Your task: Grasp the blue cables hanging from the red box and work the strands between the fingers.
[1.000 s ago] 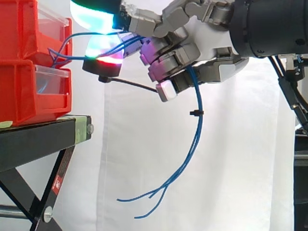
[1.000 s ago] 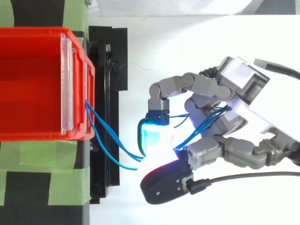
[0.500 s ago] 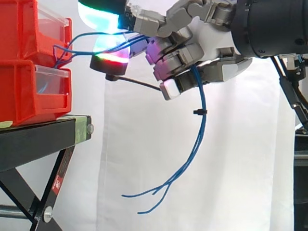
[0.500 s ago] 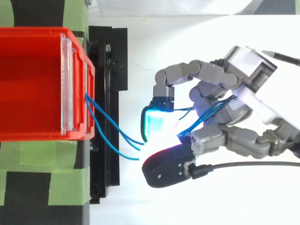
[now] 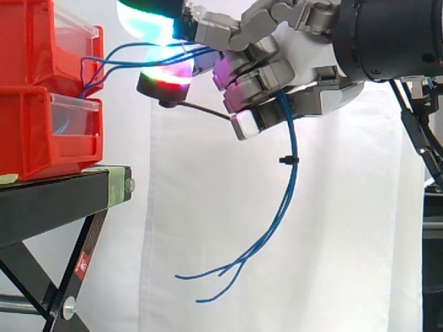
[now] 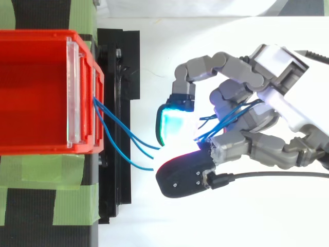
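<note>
The blue cables (image 5: 289, 181) come out of the front of the lower red bin. They cross the open gap as a few loose strands and pass into my robot hand (image 5: 277, 76). Beyond the robot hand they drop in a long curve in front of the white curtain (image 5: 208, 228). A small black cable tie (image 5: 287, 160) binds them just below my fingers, and the free ends fan apart at the bottom, hanging in the air and touching nothing.

My robot hand is clenched on the strands. The fingers are curled, and the cables are threaded between them and across the palm side. In the top view the blue lines run over the bent fingers (image 6: 241, 95). One pad glowing cyan and green (image 5: 145, 21) sits above the strands on the bin's side. Another pad glowing red and magenta (image 5: 166, 72) sits just under them, so the cables pass between the two. A white-lit pad (image 5: 242, 124) lies lower, beside the point where the cables turn downward.

My robot hand is clear of the bin, out past the edge of the counter (image 5: 62, 200). The upper bin is stacked on a second red bin (image 5: 41, 131), and both have clear plastic fronts. From above, green tape (image 6: 77, 170) crosses the black counter beside the bin.
</note>
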You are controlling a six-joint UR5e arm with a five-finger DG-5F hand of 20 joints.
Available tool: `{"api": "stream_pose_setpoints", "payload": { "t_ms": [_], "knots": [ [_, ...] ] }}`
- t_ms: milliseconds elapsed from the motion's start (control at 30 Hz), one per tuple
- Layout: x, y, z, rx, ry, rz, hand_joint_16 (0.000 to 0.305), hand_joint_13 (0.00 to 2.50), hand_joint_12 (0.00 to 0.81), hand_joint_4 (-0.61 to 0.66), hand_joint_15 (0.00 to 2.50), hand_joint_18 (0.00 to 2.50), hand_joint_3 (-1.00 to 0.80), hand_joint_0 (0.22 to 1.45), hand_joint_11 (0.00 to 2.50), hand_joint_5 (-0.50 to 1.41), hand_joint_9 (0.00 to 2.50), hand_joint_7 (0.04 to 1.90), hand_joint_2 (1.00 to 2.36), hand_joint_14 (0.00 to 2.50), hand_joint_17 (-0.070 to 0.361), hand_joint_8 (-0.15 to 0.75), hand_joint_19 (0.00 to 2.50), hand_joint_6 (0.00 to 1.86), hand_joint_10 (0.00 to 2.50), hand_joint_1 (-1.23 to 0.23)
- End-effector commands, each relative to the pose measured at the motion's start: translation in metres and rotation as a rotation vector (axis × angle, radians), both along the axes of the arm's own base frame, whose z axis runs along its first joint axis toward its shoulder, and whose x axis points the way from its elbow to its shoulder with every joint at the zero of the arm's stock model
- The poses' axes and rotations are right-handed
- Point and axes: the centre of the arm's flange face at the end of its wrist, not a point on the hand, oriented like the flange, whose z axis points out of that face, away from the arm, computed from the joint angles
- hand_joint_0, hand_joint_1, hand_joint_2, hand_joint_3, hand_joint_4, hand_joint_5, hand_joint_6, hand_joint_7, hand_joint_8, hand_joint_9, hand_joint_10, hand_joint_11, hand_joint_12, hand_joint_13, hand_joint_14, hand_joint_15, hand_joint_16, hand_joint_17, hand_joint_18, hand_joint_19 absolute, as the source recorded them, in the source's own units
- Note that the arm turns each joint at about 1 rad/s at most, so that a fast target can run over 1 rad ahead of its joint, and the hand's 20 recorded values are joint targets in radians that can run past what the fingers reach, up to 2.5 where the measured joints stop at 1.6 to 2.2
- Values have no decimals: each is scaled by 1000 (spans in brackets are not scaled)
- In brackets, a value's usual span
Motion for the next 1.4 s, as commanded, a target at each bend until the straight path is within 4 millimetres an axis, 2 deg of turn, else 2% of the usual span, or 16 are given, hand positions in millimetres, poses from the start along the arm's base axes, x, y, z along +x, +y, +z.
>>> {"api": "stream_pose_setpoints", "payload": {
  "t_ms": [0,233,400,500,667,767,967,1100,1367],
  "knots": [
    [0,0,0,2,-3,-4,238,2057,688,194,1811,2500,-1000,827,2500,4,1770,1161,1000,2500,178,445,718,976,2500,-729],
    [-1,-1,0,4,-3,-16,238,2057,688,204,1811,2500,-947,852,2500,-102,1770,1125,1002,2500,178,445,718,1063,2500,-750],
    [0,-1,0,5,-6,-18,238,2057,688,260,1811,2500,-943,862,2500,-123,1770,1151,1002,2500,178,445,718,1009,2500,-754],
    [-1,-1,0,6,-6,-19,238,2057,688,294,1811,2500,-1000,846,2500,-120,1770,1147,1000,2500,178,445,718,971,2500,-723],
    [-1,-1,0,6,-6,-22,238,2057,688,297,1811,2500,-1000,819,2500,22,1770,1208,1000,2500,178,445,718,777,2500,-624],
    [-1,-1,0,7,-7,-22,238,2057,688,282,1811,2500,-1000,815,2500,119,1770,1246,1000,2500,178,445,718,733,2500,-550],
    [-1,-1,0,7,-7,-22,238,2057,688,272,1811,2500,-1000,813,2500,232,1770,1311,1000,2500,178,445,718,631,2500,-501],
    [-1,0,0,7,-7,-21,238,2057,688,274,1811,2500,-1000,802,2500,236,1770,1313,1000,2500,178,445,718,647,2500,-526],
    [-1,-1,0,7,-7,-22,238,2057,688,277,1811,2500,-1000,820,2500,240,1770,1246,1000,2500,178,445,718,858,2500,-604]
  ]
}}
